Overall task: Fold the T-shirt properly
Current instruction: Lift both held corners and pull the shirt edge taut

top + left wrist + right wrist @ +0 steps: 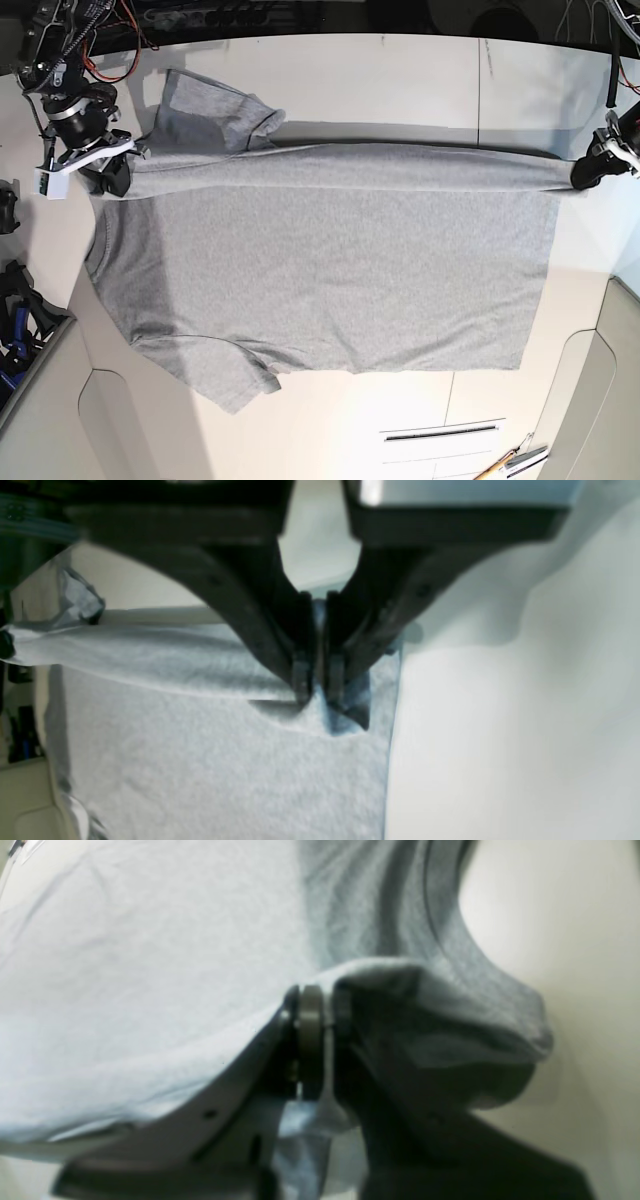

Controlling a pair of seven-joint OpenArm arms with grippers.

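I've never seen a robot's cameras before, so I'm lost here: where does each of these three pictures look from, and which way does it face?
Left wrist: sits on the left arm, looks along the left gripper, shut on the T-shirt edge.
Right wrist: sits on the right arm, looks close along the right gripper, shut on a shirt fold.
Base: sits overhead, looks down on the table; both arms show at the shirt's far corners.
Shared: all three show the same grey shirt; the base view shows both grippers that the wrist views see close up.
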